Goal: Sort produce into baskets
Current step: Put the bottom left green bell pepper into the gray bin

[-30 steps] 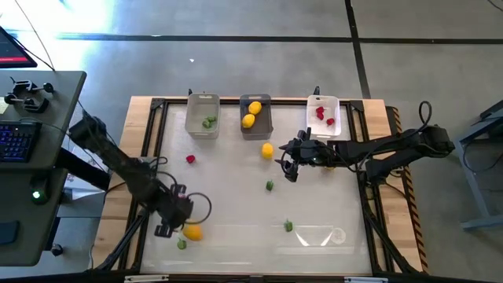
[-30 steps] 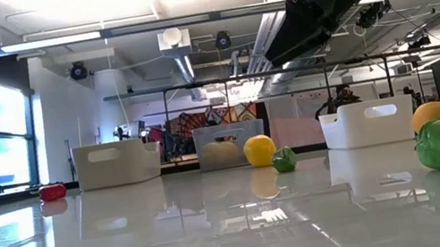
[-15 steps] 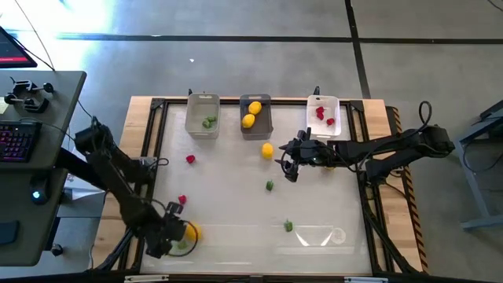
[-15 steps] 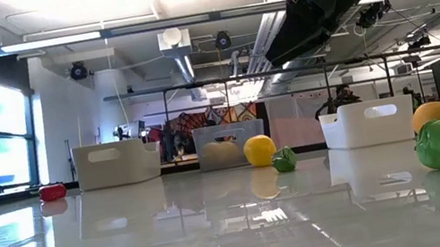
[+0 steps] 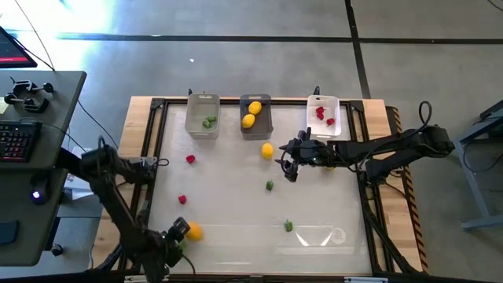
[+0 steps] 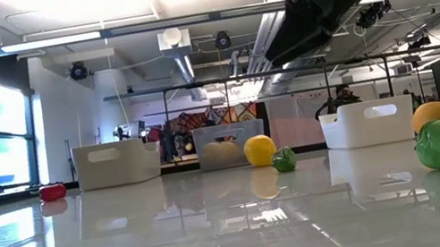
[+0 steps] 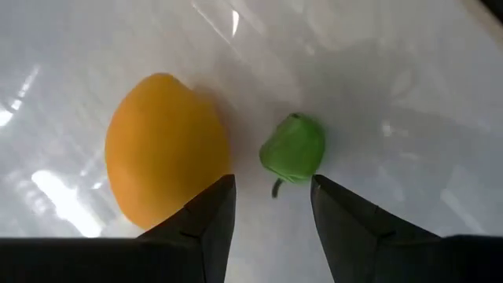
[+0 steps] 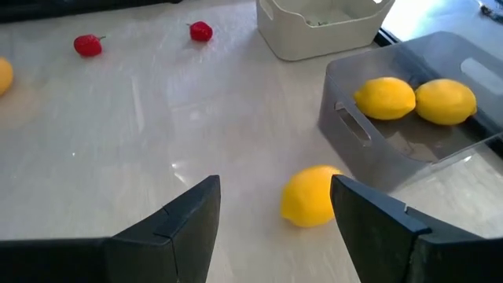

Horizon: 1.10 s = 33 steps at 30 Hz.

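My left gripper (image 5: 176, 237) (image 7: 271, 196) is open at the table's near left corner. It points at an orange fruit (image 5: 193, 231) (image 7: 165, 149) and a green bit (image 5: 182, 244) (image 7: 292, 149), both lying on the table just past its fingertips. My right gripper (image 5: 289, 167) (image 8: 275, 208) is open above the table's middle, next to a lemon (image 5: 267, 150) (image 8: 310, 196). At the far edge stand the light grey basket (image 5: 203, 126) with a green bit, the dark grey basket (image 5: 256, 127) with two lemons, and the white basket (image 5: 333, 110) with red berries.
Loose on the table lie two red berries (image 5: 190, 159) (image 5: 182, 200) and two more green bits (image 5: 269, 185) (image 5: 288, 226). The wooden table frame (image 5: 141, 157) runs round the white top. A desk with a keyboard (image 5: 16, 137) stands off the left edge.
My left gripper has come down toward the table's near left corner, close to the orange fruit, which has stayed put. A red berry now shows where the arm stood before.
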Motion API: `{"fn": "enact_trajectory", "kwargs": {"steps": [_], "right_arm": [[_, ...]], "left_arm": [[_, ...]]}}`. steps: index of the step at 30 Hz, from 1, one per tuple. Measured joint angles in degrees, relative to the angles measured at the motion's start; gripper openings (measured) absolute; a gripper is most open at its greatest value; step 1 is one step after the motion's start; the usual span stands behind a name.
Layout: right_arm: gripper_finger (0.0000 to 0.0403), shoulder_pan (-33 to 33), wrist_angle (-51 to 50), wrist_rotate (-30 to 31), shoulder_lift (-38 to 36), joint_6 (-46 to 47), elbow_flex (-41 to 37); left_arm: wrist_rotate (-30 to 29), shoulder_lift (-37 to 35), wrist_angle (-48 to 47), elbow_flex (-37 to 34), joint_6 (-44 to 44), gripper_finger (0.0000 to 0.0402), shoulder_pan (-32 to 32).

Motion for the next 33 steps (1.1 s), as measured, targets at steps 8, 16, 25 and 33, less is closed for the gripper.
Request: {"fn": "enact_trajectory", "kwargs": {"steps": [8, 16, 25, 33], "right_arm": [[0.0233, 1.1, -0.2, 0.0, 0.0, 3.1, 0.0], [0.0233, 1.6, -0.2, 0.0, 0.0, 4.0, 0.0], [0.0233, 1.6, -0.2, 0.0, 0.0, 2.5, 0.0], [0.0233, 1.6, -0.2, 0.0, 0.0, 2.1, 0.0]], "left_arm": [[-0.4, 2.1, 0.0, 0.3, 1.7, 0.0154, -1.6], [-2.5, 3.9, 4.7, 0.3, 3.9, 0.0154, -1.8], [-1.7, 4.8, 4.6, 0.3, 2.3, 0.0125, -0.9], [0.6, 4.8, 3.9, 0.4, -1.3, 0.0046, -0.5]]}}
